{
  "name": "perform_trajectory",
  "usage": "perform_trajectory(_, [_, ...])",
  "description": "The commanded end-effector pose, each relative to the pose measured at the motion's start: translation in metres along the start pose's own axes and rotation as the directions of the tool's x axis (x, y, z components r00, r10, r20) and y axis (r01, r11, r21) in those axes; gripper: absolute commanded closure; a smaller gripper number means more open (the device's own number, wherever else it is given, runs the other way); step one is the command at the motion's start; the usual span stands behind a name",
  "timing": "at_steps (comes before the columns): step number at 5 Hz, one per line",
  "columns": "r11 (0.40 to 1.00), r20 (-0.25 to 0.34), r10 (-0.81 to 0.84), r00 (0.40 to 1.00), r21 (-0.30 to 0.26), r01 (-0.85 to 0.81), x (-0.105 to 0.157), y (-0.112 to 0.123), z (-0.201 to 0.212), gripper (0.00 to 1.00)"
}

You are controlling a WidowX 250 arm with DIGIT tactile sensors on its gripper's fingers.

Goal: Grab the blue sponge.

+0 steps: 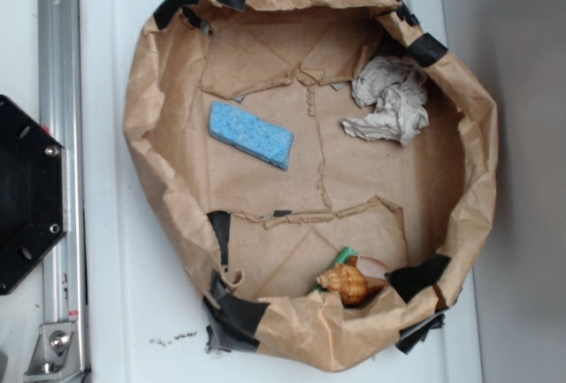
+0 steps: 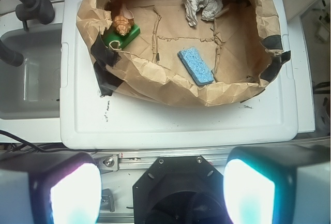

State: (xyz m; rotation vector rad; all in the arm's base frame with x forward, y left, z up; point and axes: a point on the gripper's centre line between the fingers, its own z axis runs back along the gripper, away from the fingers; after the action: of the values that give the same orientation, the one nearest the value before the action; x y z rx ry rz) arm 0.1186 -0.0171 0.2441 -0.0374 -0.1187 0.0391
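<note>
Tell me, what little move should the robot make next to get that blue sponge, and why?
Probably move forward until it hangs over the blue sponge, then lower. In the wrist view the sponge lies flat on the floor of the paper basket, far ahead of the end effector, whose fingers stand wide apart and hold nothing. The crumpled paper lies well clear of the sponge.

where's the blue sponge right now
In the exterior view the blue sponge lies flat on the floor of the brown paper basin, left of the crumpled paper wad.
</note>
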Motion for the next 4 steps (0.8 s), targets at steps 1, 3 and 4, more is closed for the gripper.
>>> perform_trajectory(1, [1.000,0.000,0.000,1.000,0.000,0.000,0.000,0.000,0.000,0.00])
perform_trajectory(3, [0.992,0.020,-0.101,0.995,0.082,0.099,0.094,0.021,-0.069,0.00])
perform_trajectory(4, [0.988,-0.047,-0.122,0.991,0.085,0.126,0.108,0.022,-0.122,0.00])
